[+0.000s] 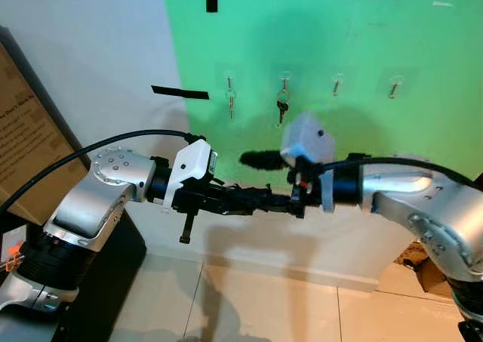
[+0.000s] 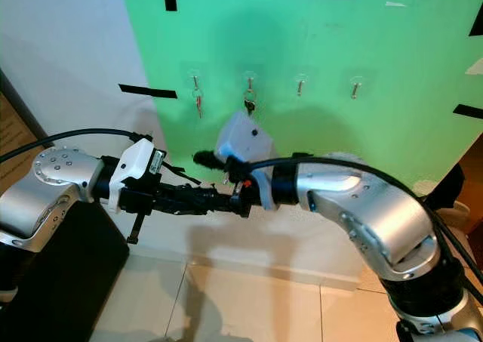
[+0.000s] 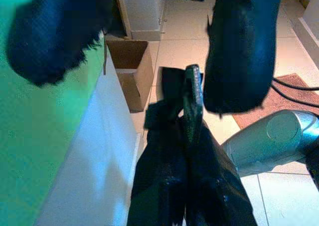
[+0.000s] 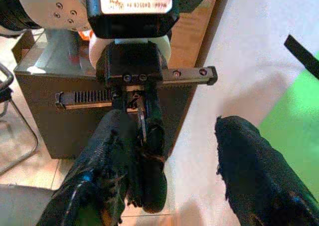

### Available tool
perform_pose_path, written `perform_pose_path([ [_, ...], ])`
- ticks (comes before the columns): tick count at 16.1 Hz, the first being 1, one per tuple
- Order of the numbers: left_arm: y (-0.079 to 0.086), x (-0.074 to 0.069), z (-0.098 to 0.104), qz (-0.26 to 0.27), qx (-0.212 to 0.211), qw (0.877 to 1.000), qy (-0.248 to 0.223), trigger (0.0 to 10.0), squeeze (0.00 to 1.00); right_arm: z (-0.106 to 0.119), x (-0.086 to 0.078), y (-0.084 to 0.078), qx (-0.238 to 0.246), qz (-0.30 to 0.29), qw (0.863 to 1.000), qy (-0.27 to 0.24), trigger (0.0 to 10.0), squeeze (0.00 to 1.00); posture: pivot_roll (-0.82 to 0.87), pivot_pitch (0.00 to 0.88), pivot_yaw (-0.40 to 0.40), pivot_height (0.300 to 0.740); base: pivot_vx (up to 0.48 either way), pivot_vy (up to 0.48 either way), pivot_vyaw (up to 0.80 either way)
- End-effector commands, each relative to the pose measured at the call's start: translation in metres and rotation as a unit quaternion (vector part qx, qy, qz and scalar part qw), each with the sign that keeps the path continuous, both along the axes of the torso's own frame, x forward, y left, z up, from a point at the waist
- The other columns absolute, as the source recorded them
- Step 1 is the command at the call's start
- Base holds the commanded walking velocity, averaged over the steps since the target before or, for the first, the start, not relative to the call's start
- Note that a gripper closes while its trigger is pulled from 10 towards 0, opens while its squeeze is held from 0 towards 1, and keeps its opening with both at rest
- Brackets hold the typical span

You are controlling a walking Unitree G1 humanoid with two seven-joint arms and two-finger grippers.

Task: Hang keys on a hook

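Keys point(image 3: 193, 94) sit pinched in my pressed-together left pincer point(image 1: 260, 198), pointing right between the spread fingers of my right pincer point(image 4: 184, 161), with the free hooks point(image 1: 336, 85) far up-right on the green wall point(image 1: 423, 47).

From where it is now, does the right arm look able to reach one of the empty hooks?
Probably yes: the right gripper sits just below the green wall's empty hooks, with open air between.

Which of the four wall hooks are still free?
The two rightmost: third hook and fourth hook are bare. First hook and second hook each carry keys.
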State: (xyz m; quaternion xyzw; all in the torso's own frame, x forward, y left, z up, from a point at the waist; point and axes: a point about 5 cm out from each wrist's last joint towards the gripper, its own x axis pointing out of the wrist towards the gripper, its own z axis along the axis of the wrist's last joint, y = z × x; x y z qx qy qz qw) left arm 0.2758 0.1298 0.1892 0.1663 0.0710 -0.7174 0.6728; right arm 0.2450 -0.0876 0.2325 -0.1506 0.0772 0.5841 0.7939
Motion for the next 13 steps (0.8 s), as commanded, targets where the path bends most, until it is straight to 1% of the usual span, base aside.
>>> perform_pose_path([
  [1,0.001,0.002,0.005,0.0,0.007,1.0,-0.015,10.0,0.0,-0.001,-0.003,0.001,-0.01,0.002,1.0,-0.004,9.6,0.0,-0.14,0.0,0.037,0.74,0.0,0.0,0.0],
  [2,0.001,0.003,0.005,0.001,0.008,1.0,-0.015,10.0,0.0,-0.002,-0.004,0.0,-0.012,0.001,1.0,-0.003,10.0,0.0,-0.14,0.0,0.037,0.74,0.0,0.0,0.0],
  [10,-0.001,0.004,0.007,0.001,0.001,1.0,-0.017,10.0,0.0,-0.008,-0.01,0.004,0.0,-0.009,1.0,0.009,10.0,0.0,-0.14,0.0,0.041,0.74,0.0,0.0,0.0],
  [13,-0.002,0.005,0.009,0.002,-0.003,1.0,-0.017,10.0,0.0,-0.012,-0.008,0.003,0.001,-0.031,0.999,0.019,10.0,0.0,-0.14,0.0,0.041,0.74,0.0,0.0,0.0],
])
